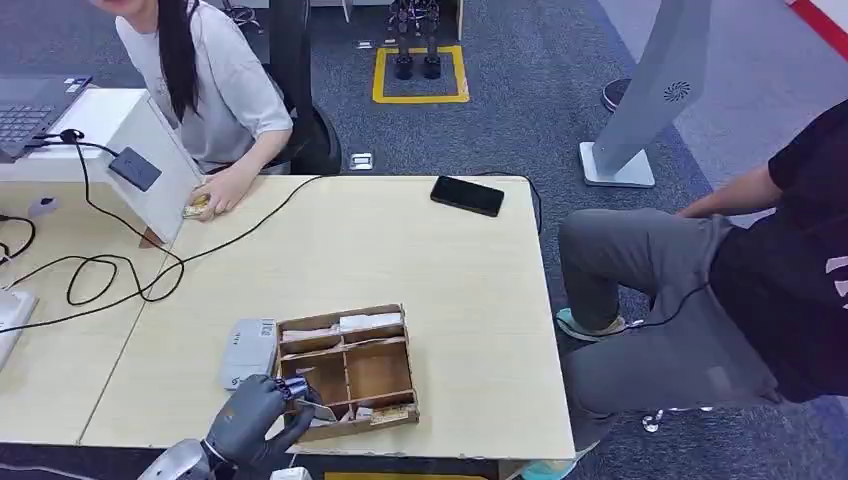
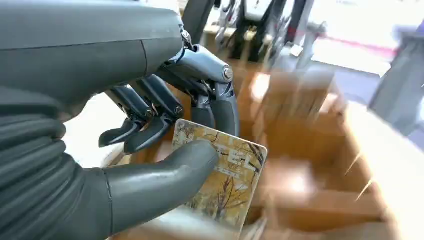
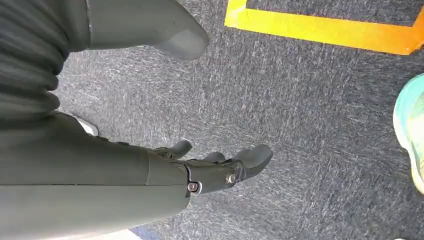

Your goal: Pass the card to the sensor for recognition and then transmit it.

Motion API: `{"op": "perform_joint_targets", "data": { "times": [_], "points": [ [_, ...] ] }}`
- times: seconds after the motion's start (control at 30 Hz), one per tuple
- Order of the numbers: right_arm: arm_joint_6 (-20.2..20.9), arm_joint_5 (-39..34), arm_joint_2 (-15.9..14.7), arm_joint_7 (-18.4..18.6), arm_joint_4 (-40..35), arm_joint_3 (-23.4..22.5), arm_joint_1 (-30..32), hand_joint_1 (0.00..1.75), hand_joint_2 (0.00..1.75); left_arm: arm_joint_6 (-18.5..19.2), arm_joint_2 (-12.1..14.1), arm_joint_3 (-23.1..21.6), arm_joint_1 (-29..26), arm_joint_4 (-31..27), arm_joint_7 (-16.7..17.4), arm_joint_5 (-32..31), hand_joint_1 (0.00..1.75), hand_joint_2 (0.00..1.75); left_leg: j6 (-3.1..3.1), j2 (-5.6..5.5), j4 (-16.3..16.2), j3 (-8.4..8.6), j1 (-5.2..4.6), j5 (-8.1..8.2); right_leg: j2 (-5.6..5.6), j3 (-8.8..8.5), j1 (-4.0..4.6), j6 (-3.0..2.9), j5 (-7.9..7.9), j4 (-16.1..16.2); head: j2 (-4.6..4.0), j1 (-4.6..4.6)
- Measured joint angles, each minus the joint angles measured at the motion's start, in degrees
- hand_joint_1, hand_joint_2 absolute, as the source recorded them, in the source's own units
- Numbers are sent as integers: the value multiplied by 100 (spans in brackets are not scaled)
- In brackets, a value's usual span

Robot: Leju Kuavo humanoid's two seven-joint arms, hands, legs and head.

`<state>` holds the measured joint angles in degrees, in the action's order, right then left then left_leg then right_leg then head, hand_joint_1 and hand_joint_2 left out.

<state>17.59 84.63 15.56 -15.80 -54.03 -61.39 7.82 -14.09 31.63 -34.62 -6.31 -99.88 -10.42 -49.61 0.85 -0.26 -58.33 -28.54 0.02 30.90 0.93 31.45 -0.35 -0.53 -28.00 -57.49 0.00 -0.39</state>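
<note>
My left hand (image 1: 258,415) hovers over the front left corner of the wooden compartment box (image 1: 393,388) and pinches a card (image 2: 227,182) printed with yellow trees between thumb and fingers. In the head view the card (image 1: 318,410) pokes out from the hand just above the box's front row. The grey sensor pad (image 1: 248,352) lies flat on the table just left of the box. My right hand (image 3: 220,167) hangs beside the body over dark carpet, fingers spread, holding nothing.
A person in a grey shirt sits at the far left with a hand (image 1: 222,190) on the table by another card (image 1: 196,208). A black phone (image 1: 467,195) lies at the far edge. Black cables (image 1: 110,268) loop across the left. Another person (image 1: 740,290) sits to the right.
</note>
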Motion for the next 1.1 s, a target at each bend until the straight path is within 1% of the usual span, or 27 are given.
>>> {"op": "perform_joint_targets", "data": {
  "times": [0.1, 0.17, 0.27, 0.37, 0.5, 0.73, 0.8, 0.9, 1.0, 1.03, 1.07, 1.1],
  "points": [
    [-6, 57, 0, -46, 24, -35, -47, 0, 175, -84, -26, 233, 282, -404, -256, 231, 175, 175, 0, -1, 0, -1, 0, 0, -3, -2, 0, -1, 1, 0, 0, 0],
    [-32, 66, 0, -85, 50, -50, -76, 0, 175, -67, -7, 473, 532, -660, -387, 355, 175, 175, 2, -1, -1, 0, 1, -2, -2, -2, 0, -6, 6, 0, 0, 2],
    [-85, 16, 0, -99, 77, -81, -83, 0, 175, 60, 121, 906, 891, -966, -520, 419, 175, 175, 1, 0, -1, 1, 1, -3, -2, -2, 1, -7, 6, -1, 0, 2],
    [-96, -4, 0, -101, 96, -103, -82, 0, 175, 102, 210, 1210, 1110, -1183, -556, 362, 175, 175, 0, 0, 0, 1, 4, -4, -1, -2, 2, -7, 6, -2, 0, 0],
    [-96, -4, 0, -114, 116, -120, -82, 0, 175, 106, 254, 1396, 1234, -1347, -556, 343, 175, 175, 1, 1, 0, 0, 4, -3, 0, 0, 2, -7, 5, -2, 0, 2],
    [-94, -4, 0, -114, 136, -125, -83, 0, 175, 91, 260, 1499, 1248, -1437, -549, 255, 175, 175, 1, 1, 0, -2, 2, -3, 0, 0, 1, -7, 5, -1, 0, 2],
    [-76, 7, 0, -116, 140, -136, -84, 0, 175, -27, 295, 1503, 1259, -1441, -468, -14, 175, 175, 1, 2, 0, -1, 2, -3, 0, 0, 1, -7, 5, -1, 0, 2],
    [-72, 50, 11, -123, 158, -169, -84, 0, 175, -183, 359, 1528, 1285, -1441, -330, -233, 175, 175, 1, 1, 0, -1, 2, -3, 0, 0, 1, -7, 5, -1, 0, 2],
    [-68, 57, 30, -123, 162, -232, -84, 0, 175, -376, 367, 1595, 1287, -1437, -56, -594, 175, 175, 1, 2, 0, 0, 2, -3, 0, 2, 1, -7, 5, -1, 0, 0],
    [-48, 77, 39, -116, 157, -252, -84, 0, 175, -463, 323, 1602, 1306, -1428, 72, -782, 175, 175, 1, 1, 0, 1, 1, -3, 0, 4, 2, -7, 5, -1, 0, 2],
    [3, 134, 63, -112, 129, -285, -88, 0, 175, -607, 213, 1600, 1345, -1391, 326, -1171, 175, 175, 1, -1, 0, 0, -1, -3, -2, 4, 1, -7, 5, -1, 0, 0],
    [26, 186, 79, -107, 103, -300, -92, 0, 175, -723, 50, 1589, 1391, -1340, 571, -1528, 175, 175, 1, -3, 0, 0, -2, -3, -3, 4, 0, -7, 5, 0, 0, 2]
  ]
}}
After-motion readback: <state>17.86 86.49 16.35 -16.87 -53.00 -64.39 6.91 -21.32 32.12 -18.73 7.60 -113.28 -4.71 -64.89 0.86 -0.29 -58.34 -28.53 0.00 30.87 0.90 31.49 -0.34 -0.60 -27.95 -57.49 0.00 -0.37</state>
